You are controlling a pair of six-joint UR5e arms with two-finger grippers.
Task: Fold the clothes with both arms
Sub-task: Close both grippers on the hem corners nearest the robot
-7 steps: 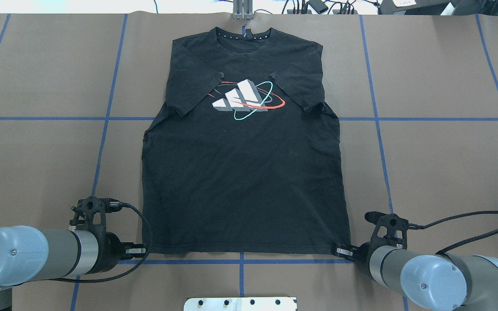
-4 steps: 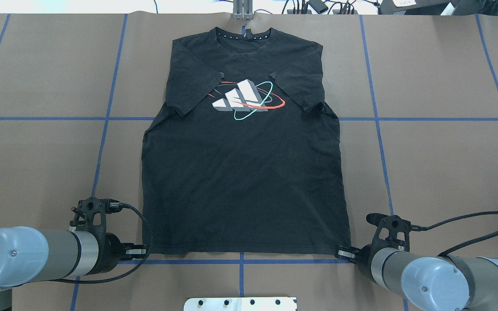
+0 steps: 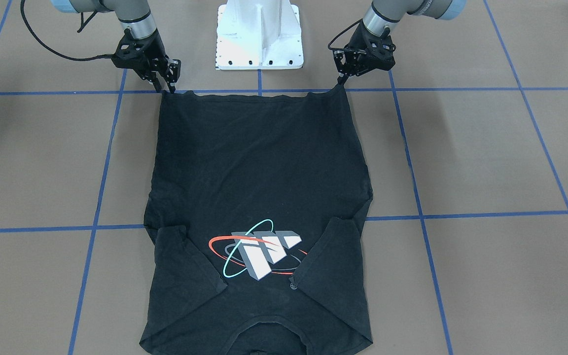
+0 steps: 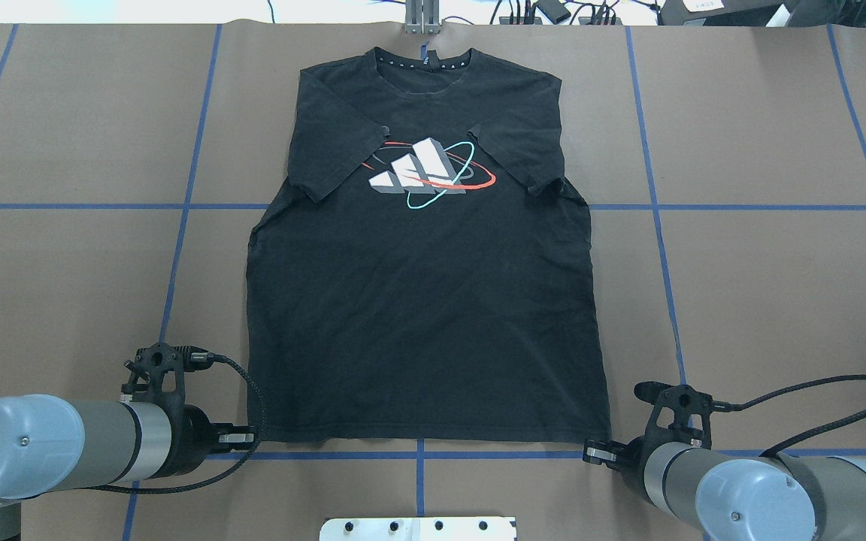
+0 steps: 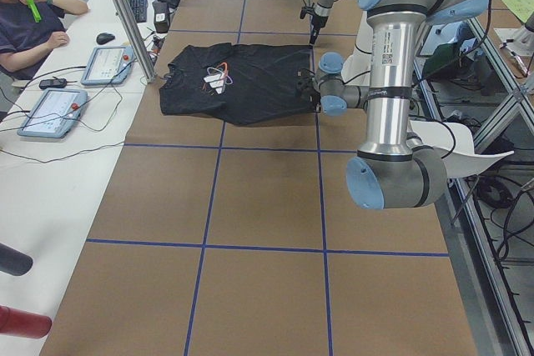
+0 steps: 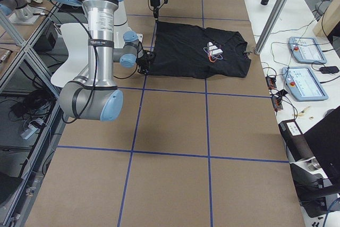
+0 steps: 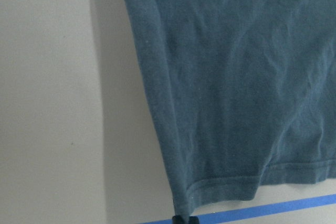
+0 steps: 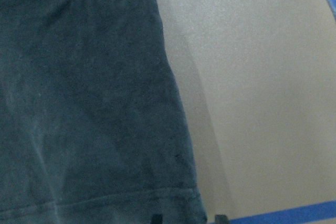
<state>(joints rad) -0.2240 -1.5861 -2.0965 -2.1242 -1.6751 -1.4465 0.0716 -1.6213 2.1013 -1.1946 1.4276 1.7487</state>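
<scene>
The black T-shirt lies flat and face up, collar away from me, both sleeves folded in beside the red-and-teal logo. It also shows in the front view. My left gripper is at the hem's left corner; in the left wrist view its fingertips are together on that corner, and in the front view the corner rises to a point. My right gripper is at the hem's right corner. In the right wrist view its fingertips stand apart astride the corner.
The white pedestal base stands between the arms, behind the hem. Blue tape lines cross the brown table. An aluminium post stands past the collar. An operator sits at a side desk with tablets.
My right gripper has drawn back a little toward the table's near edge, along the hem's right corner. The left gripper and the shirt have not moved.
</scene>
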